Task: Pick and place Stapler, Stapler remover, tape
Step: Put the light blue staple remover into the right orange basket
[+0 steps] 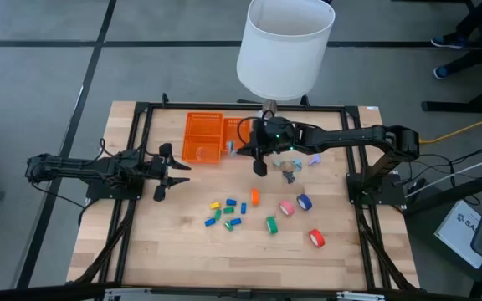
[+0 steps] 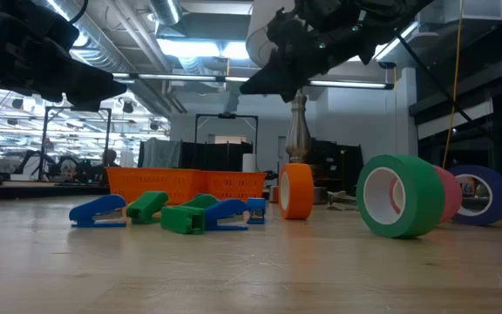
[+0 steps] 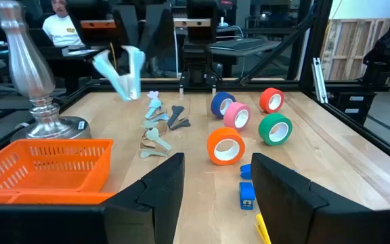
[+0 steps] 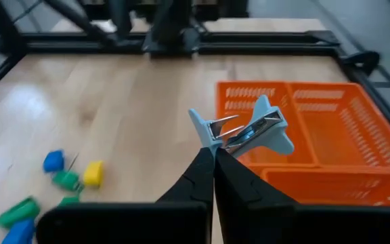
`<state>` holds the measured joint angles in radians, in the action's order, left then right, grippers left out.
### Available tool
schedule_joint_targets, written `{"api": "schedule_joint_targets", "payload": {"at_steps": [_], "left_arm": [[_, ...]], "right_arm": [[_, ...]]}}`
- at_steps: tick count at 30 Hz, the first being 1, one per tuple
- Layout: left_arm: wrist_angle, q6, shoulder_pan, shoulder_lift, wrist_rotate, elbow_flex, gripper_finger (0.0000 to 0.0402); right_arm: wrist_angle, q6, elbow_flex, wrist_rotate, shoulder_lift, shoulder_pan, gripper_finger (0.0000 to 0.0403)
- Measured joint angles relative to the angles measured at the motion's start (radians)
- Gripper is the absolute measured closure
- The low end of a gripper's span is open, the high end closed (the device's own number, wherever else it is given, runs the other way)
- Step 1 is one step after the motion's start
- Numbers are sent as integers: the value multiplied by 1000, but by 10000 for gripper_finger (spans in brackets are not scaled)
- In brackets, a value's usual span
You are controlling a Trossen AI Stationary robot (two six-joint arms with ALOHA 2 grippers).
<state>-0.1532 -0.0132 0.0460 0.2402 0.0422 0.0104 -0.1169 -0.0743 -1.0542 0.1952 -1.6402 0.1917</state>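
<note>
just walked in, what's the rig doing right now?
The right gripper has its jaws shut on a light blue staple remover, held in the air just short of the orange basket. The left gripper waits with jaws open over the left part of the table. The tape rolls and small staplers lie loose on the table, and more staple removers sit near the lamp base.

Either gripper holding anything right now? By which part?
Right gripper is shut on a light-blue staple remover, pinched at its hinge end, near the orange basket. Left gripper is open and holds nothing.
</note>
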Motion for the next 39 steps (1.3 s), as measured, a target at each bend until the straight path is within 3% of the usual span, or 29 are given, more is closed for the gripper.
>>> {"api": "schedule_joint_targets", "payload": {"at_steps": [9,20,39], "left_arm": [[0,0,0,0,0,0,233],[0,0,0,0,0,0,233],[0,0,0,0,0,0,233]], "right_arm": [[5,-20,0,-187,-23,2,399],[-46,-64,0,-382,-193,11,399],[39,-4,1,-381,-226,57,399]]}}
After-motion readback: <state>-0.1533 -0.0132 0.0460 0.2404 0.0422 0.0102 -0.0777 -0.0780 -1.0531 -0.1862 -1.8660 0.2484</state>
